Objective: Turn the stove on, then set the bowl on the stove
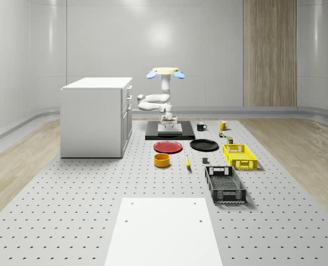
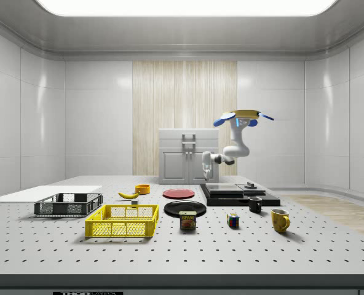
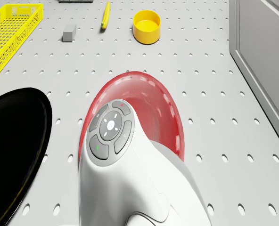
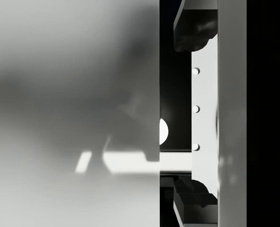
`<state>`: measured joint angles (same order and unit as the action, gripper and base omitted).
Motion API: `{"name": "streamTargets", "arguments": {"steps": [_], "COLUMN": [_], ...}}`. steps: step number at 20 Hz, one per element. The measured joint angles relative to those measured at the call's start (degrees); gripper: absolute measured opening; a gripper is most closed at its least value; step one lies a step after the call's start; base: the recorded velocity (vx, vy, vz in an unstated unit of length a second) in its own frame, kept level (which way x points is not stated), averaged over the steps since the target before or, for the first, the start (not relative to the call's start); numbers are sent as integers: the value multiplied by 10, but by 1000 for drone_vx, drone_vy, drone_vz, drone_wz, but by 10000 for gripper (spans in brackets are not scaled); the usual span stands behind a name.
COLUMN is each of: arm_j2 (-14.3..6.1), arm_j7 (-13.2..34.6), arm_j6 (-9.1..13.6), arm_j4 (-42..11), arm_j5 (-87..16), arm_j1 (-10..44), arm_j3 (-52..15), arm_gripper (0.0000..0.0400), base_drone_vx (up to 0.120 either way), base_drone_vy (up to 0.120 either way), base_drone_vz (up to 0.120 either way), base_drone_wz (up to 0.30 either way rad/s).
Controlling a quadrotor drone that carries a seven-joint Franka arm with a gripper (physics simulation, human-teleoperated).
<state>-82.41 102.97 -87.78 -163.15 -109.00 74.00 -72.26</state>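
I am a drone [image 1: 165, 71] hovering above the far end of a perforated table [image 1: 86, 194], over a flat black stove [image 1: 153, 133] at the centre of the whole-scene view. My white arm [image 1: 155, 101] folds down from my body, and my gripper [image 1: 168, 118] hangs low just above the stove's grey top panel. I cannot tell whether my fingers are parted or closed, or whether they touch anything.

A yellow basket [image 1: 240, 155] sits at the right of that view, with a dark basket [image 1: 225, 184] nearer the camera; I cannot make out anything inside either.

The bowl [image 1: 162, 160] is yellow, round and straight-walled, and looks empty in the drone view [image 3: 146, 27]. It stands upright on the table, just in front of a red plate [image 1: 168, 147] and well apart from the stove. A banana [image 1: 187, 162] lies just to its right.
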Motion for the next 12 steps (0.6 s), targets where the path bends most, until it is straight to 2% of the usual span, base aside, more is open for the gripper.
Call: {"name": "streamTargets", "arguments": {"steps": [12], "arm_j2": [-5], "arm_j7": [1], "arm_j6": [-5], "arm_j4": [0], "arm_j5": [2], "arm_j1": [2], "arm_j3": [-1], "arm_gripper": [400], "base_drone_vx": [120], "base_drone_vy": [0], "base_drone_vz": [0], "base_drone_wz": [0]}}
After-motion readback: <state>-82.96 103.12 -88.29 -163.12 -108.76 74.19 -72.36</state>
